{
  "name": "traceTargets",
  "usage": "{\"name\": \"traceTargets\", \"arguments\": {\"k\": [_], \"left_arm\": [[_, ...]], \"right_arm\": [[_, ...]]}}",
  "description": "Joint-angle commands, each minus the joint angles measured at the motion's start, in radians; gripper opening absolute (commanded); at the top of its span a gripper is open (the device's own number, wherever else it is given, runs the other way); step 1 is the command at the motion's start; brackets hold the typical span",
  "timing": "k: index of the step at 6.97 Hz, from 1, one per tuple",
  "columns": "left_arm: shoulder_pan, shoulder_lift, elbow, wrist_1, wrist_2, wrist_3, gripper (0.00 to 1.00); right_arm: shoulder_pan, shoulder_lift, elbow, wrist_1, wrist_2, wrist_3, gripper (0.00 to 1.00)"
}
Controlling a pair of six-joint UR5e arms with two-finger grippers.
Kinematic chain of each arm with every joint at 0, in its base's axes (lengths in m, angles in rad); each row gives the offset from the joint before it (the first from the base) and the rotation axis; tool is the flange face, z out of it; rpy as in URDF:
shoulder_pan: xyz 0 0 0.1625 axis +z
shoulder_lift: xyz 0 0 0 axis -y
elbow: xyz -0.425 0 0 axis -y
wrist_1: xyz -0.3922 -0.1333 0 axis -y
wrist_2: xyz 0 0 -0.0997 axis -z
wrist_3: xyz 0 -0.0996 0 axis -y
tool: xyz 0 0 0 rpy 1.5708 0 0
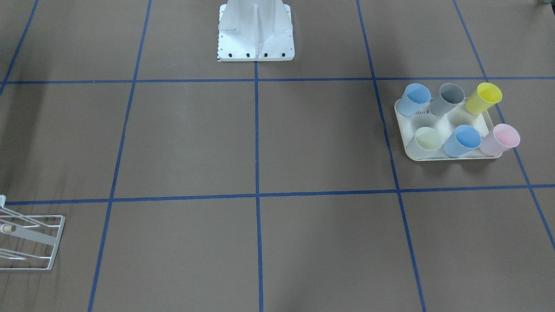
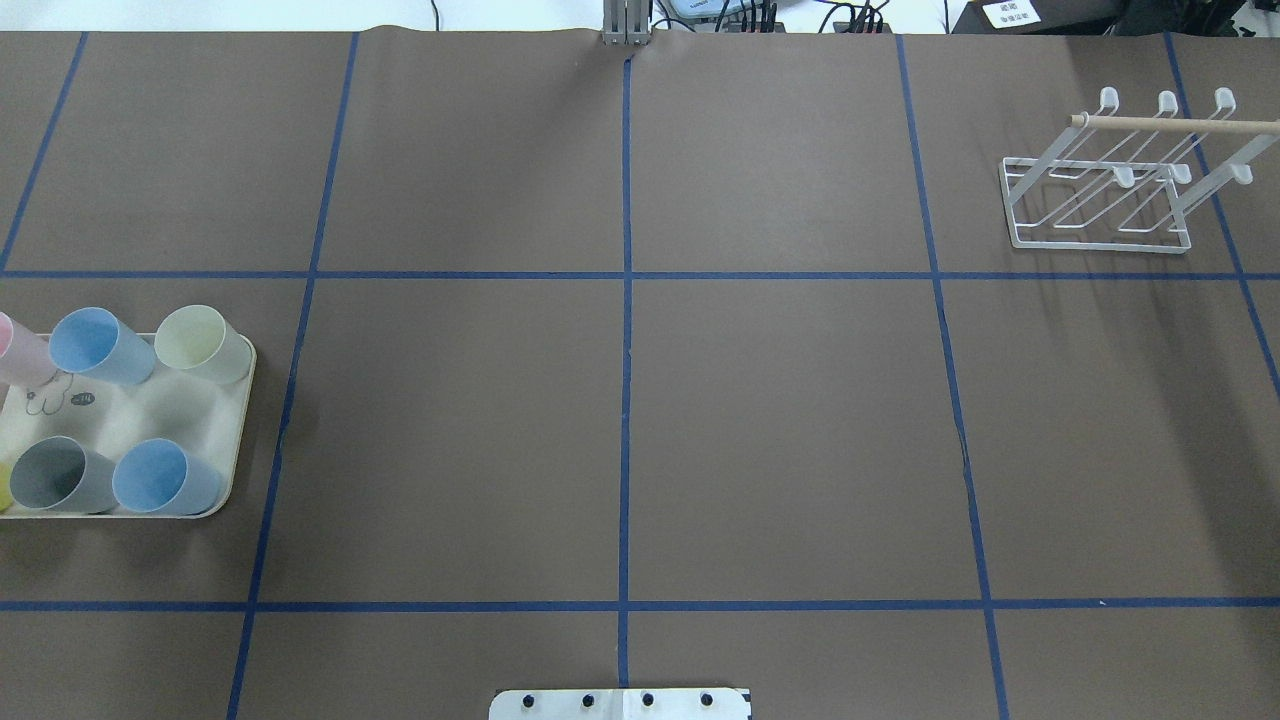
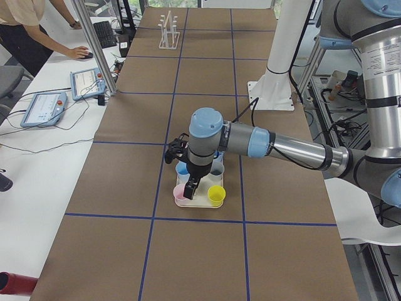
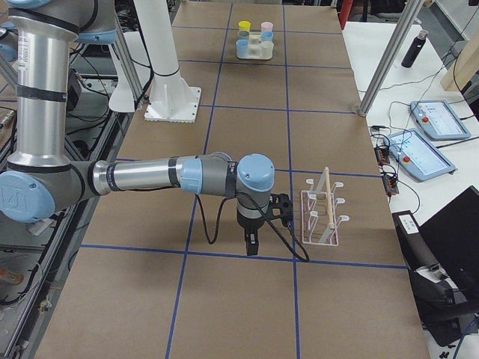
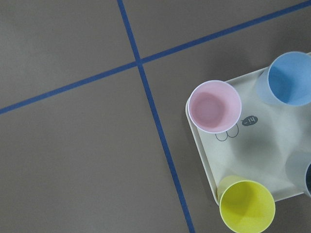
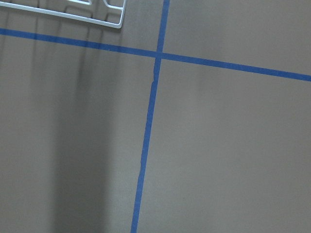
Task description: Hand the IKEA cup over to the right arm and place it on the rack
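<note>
With the robot base (image 2: 620, 703) at 6 o'clock in the overhead view, the cream tray (image 2: 130, 410) is sitting at the 9 o'clock edge of the table (image 2: 620, 420). The rack (image 2: 1100, 247) is standing at 2 o'clock, well apart from it, with a light-wood dowel (image 2: 1170, 124) lying across its top. Six cups are standing upright on the tray in two rows of three. In the front-facing view, the blue cup (image 1: 415, 99), grey cup (image 1: 448, 99) and yellow cup (image 1: 484, 98) are occupying the row nearer the robot. The pale green cup (image 1: 427, 141), second blue cup (image 1: 465, 140) and pink cup (image 1: 501, 138) are occupying the other row. The left arm (image 3: 294, 149) is reaching over the tray, and the left gripper (image 3: 193, 186) is pointing down above it, close to the pink cup. Whether its fingers are spread or closed cannot be told from the side view, but it is not touching a cup. The right arm (image 4: 142, 177) is extending toward the rack. The right gripper (image 4: 252, 245) is pointing down at the table just beside the rack, at the rack's 9 o'clock in the right side view; its finger spacing cannot be told either. A person (image 3: 25, 25) is leaning over the side desk at 11 o'clock in the left side view.
</note>
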Motion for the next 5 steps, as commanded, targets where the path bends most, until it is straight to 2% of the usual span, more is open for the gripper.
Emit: {"name": "traceTargets", "arguments": {"k": [1, 2, 5], "left_arm": [[-0.002, -0.007, 0.005, -0.006, 0.004, 0.009, 1.0], [-0.012, -0.002, -0.001, -0.01, -0.001, 0.012, 1.0], [-0.015, -0.029, 0.012, -0.147, 0.005, -0.002, 1.0]], "right_arm": [[0.0, 0.005, 0.02, 0.0, 0.002, 0.004, 1.0], [0.0, 0.013, 0.024, 0.002, 0.002, 0.004, 1.0], [0.0, 0.096, 0.065, 0.002, -0.001, 0.013, 1.0]]}}
